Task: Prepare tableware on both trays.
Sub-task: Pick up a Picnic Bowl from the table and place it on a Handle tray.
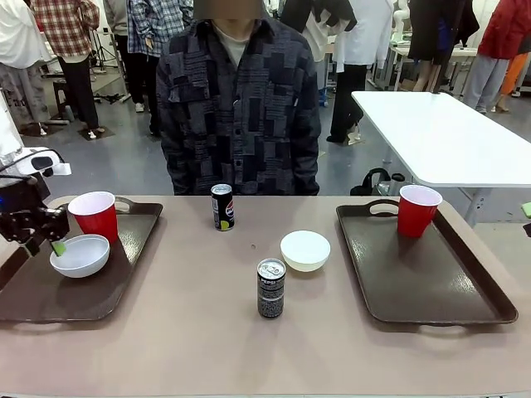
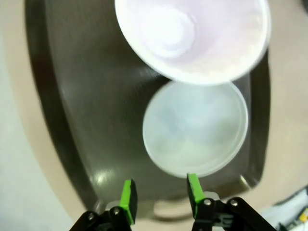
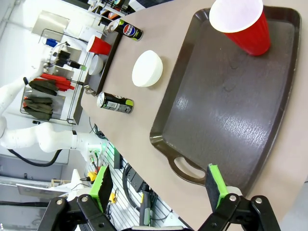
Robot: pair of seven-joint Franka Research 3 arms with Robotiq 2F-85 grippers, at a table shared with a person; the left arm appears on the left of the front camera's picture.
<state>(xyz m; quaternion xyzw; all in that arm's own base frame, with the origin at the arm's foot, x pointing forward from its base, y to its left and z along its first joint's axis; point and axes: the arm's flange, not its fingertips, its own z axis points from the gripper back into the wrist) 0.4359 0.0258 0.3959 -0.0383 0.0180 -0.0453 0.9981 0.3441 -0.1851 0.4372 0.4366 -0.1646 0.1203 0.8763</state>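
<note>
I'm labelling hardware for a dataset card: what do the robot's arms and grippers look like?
The left arm is white with rounded segments and a black cable beside it. The left gripper and right gripper are black, with bolted linkages and two fingers each, faced with bright green pads.

Near can (image 1: 270, 288) mid-tabletop (image 1: 207, 348) — loose bowl (image 1: 304, 249) just behind-right of it, far can (image 1: 221, 206) behind-left. Left tray (image 1: 124, 274), left of it, carries left cup (image 1: 94, 214) and tray bowl (image 1: 80, 254); right tray (image 1: 431, 282) carries right cup (image 1: 416, 210).
</note>
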